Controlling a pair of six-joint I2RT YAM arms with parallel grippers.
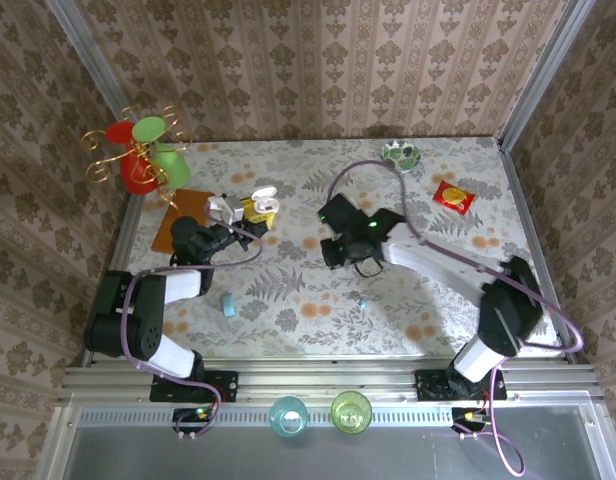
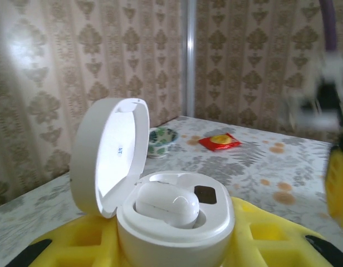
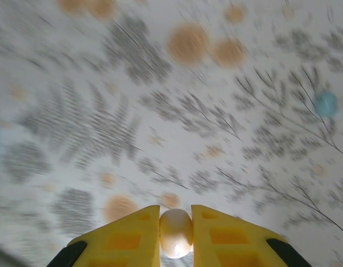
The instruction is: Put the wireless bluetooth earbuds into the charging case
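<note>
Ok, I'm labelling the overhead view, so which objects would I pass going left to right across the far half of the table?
Wire stand with red and green dishes → orange mat → open white charging case → patterned bowl → red packet.

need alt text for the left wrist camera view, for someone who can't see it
An open white charging case, lid tipped up to the left, is held between the yellow fingers of the left hand, with one white earbud seated inside beside a dark recess. Behind it on the floral table lie a patterned bowl and a red packet.
</note>
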